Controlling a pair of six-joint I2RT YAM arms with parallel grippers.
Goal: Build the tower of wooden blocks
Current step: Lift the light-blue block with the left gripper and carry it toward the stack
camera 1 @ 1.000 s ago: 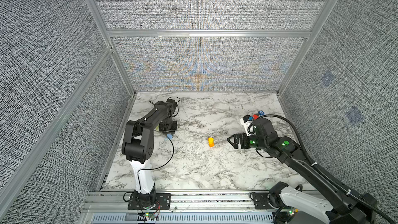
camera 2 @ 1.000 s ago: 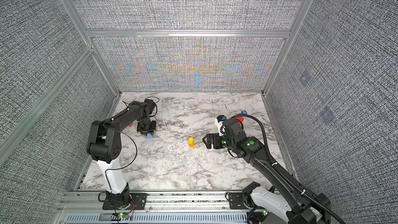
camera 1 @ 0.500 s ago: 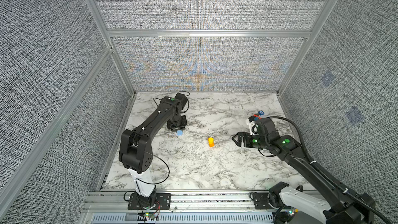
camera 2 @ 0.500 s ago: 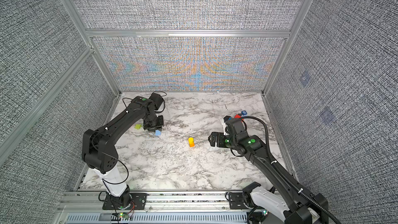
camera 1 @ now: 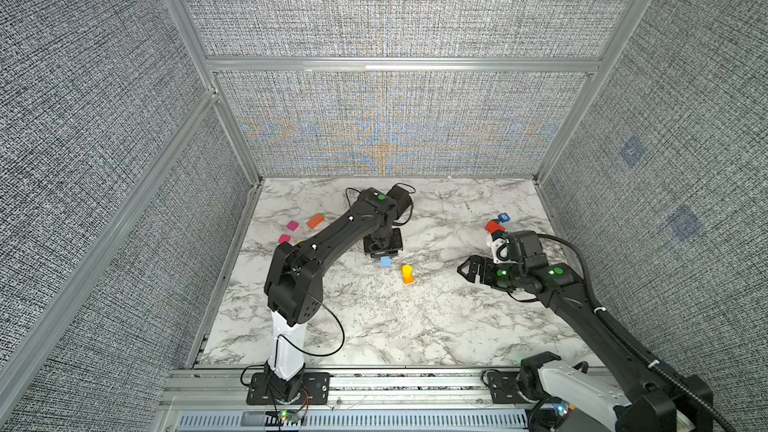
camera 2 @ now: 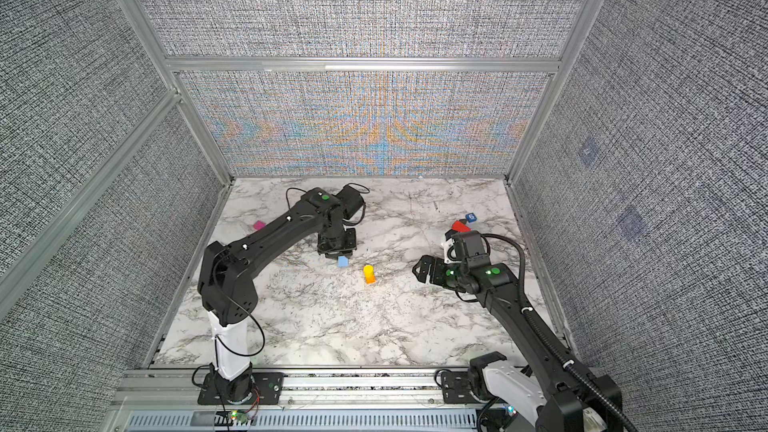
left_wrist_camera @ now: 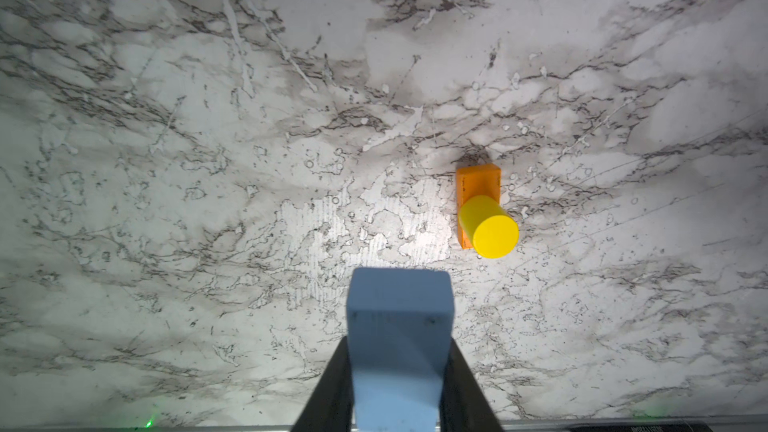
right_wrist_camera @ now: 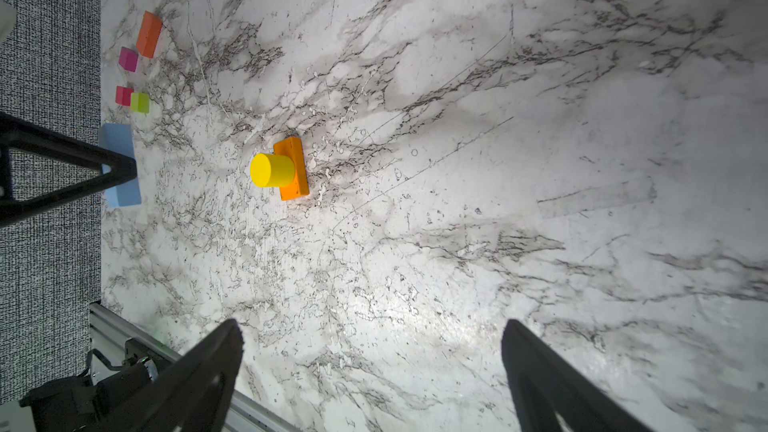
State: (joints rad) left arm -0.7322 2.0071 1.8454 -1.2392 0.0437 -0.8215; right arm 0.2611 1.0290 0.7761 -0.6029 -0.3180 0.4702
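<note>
At far right, blue block ("6")

A: Any legible markings?
B: One. The dark blue block, right of centre in both top views, has a white "6" on its upper face.
A: Wrist views?
B: There is faint print on the dark strip, lower right edge of the left wrist view. It is too blurred to read.

**A swing toward three o'clock**

The left claw, gripping the light blue block, has travelled from the 9 o'clock side of the bench to just beside the yellow cylinder. The right claw has backed slightly toward 3 o'clock.
</note>
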